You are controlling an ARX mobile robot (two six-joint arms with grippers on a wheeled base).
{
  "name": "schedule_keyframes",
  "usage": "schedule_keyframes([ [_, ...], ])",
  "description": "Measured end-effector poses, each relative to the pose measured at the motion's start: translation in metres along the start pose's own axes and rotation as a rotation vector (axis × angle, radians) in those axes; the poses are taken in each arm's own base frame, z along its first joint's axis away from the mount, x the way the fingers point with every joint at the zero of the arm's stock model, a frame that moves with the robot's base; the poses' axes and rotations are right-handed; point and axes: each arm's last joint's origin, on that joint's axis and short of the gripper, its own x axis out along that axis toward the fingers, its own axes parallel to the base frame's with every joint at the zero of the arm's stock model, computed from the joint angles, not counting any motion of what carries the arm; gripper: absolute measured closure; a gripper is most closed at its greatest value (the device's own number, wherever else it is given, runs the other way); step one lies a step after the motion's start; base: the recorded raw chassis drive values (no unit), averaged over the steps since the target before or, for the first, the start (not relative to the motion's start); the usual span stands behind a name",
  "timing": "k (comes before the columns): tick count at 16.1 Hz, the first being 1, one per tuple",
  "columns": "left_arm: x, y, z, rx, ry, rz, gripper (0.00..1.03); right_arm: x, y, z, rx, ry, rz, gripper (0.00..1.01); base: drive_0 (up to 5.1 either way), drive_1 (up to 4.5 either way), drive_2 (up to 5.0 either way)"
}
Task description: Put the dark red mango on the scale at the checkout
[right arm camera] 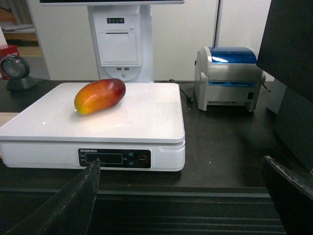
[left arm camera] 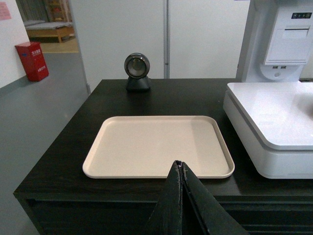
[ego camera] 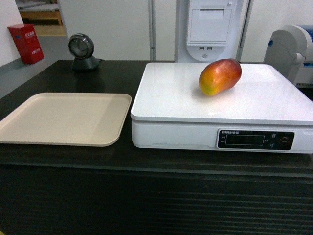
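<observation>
1. on the scale (ego camera: 195, 105) top, toward its back, lies the mango (ego camera: 220, 77), on its side, so it weighs freely.
2. my right gripper (right arm camera: 181, 196) hangs spread and empty before the checkout (ego camera: 98, 171).
3. my left gripper (left arm camera: 182, 200) is pinched closed, empty, near the tray (left arm camera: 156, 147).

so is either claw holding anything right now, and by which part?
Nothing is held. The left claw is shut on nothing above the tray's near edge; the right claw is open. The dark red mango lies free on the scale.
</observation>
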Motion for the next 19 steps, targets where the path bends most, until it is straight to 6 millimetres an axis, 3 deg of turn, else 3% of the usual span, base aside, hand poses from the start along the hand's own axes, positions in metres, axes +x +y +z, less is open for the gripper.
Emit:
schedule_keyframes([
  [14,-0.032,0.000,-0.015,0.002,0.017,0.001,1.01,0.000,0.000,0.000,0.000,0.000,0.000,0.03,0.0,0.00,0.0],
  [19,-0.033,0.000,-0.013,0.005,-0.006,0.000,1.01,0.000,0.000,0.000,0.000,0.000,0.000,0.03,0.0,0.00,0.0],
])
